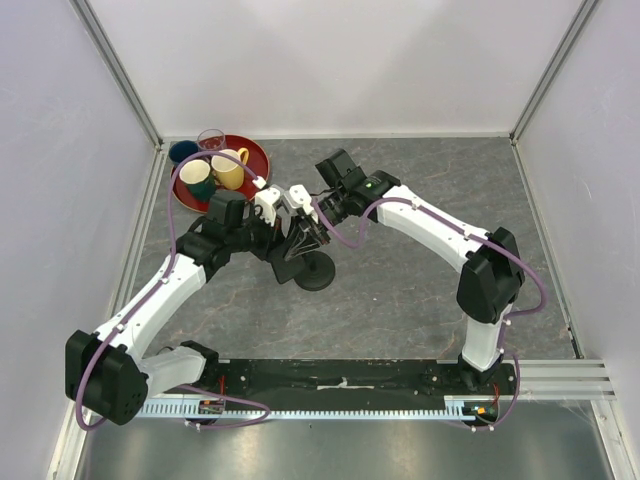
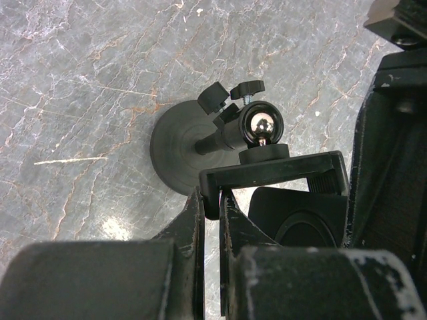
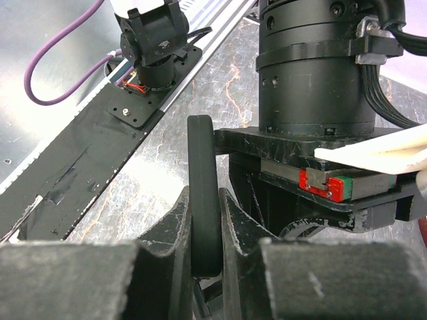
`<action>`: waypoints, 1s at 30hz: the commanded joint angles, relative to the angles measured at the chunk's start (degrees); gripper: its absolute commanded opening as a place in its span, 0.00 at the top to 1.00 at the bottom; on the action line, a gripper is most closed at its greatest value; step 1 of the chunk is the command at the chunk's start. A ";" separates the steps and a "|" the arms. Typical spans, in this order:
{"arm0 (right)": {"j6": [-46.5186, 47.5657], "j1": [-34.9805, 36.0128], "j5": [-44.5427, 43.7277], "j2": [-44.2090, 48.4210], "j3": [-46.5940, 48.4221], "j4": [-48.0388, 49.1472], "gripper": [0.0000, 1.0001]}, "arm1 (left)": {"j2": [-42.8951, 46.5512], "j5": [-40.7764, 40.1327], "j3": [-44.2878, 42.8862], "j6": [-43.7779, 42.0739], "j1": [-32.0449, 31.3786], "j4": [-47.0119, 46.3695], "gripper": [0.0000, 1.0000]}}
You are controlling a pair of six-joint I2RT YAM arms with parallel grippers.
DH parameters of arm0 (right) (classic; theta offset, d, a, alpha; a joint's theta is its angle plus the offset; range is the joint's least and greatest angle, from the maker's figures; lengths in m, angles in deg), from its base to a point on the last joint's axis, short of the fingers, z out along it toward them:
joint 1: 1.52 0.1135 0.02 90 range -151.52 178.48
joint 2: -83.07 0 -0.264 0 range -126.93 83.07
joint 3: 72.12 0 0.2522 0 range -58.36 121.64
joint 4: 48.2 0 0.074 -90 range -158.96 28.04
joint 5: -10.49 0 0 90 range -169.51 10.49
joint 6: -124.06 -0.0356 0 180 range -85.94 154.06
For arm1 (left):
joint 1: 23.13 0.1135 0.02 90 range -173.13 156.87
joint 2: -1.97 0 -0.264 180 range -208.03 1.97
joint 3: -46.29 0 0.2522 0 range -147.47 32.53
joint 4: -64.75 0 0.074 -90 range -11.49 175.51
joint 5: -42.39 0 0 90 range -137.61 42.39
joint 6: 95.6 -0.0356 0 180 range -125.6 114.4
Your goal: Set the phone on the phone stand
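Marbled table [image 1: 420, 290] | right tool [image 3: 203, 197]: phone [image 3: 202, 150] edge-on | left tool [image 2: 211, 200] grips phone stand [image 2: 175, 150]

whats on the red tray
A yellow mug, a cream-and-green cup, a blue cup and a clear glass. The left arm and a purple cable cover part of the tray's near rim.
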 commanded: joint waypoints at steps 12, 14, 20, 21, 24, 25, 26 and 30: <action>6.57 -6.20 1.40 -5.53 7.77 4.69 1.00 | 0.96 9.22 -0.89 -1.18 -1.43 1.78 0.98; 6.39 -6.38 0.79 -5.89 7.95 4.52 1.00 | 0.96 8.88 -0.81 -1.18 -1.43 1.87 0.98; 4.37 -7.43 -5.80 -3.53 3.92 3.72 1.00 | 2.27 1.96 -0.63 -0.05 -1.34 1.26 0.98; 3.67 -7.34 -6.50 -2.21 3.21 3.98 1.00 | 2.89 -0.51 -0.37 1.26 -1.43 0.65 0.98; -2.99 -7.34 -10.19 0.78 -1.09 10.44 1.00 | 6.49 -10.36 1.30 5.75 -1.34 -2.87 0.98; -10.76 -7.34 -14.73 1.92 -3.28 14.67 1.00 | 7.63 -12.38 2.61 6.72 -1.43 -4.96 0.98; -14.23 -7.34 -17.21 4.45 -8.35 23.85 1.00 | 10.08 -16.05 3.23 8.20 -1.43 -5.94 0.98; -22.87 -7.52 -26.27 7.55 -14.28 32.28 1.00 | 14.75 -24.16 5.34 9.89 -1.43 -8.41 0.98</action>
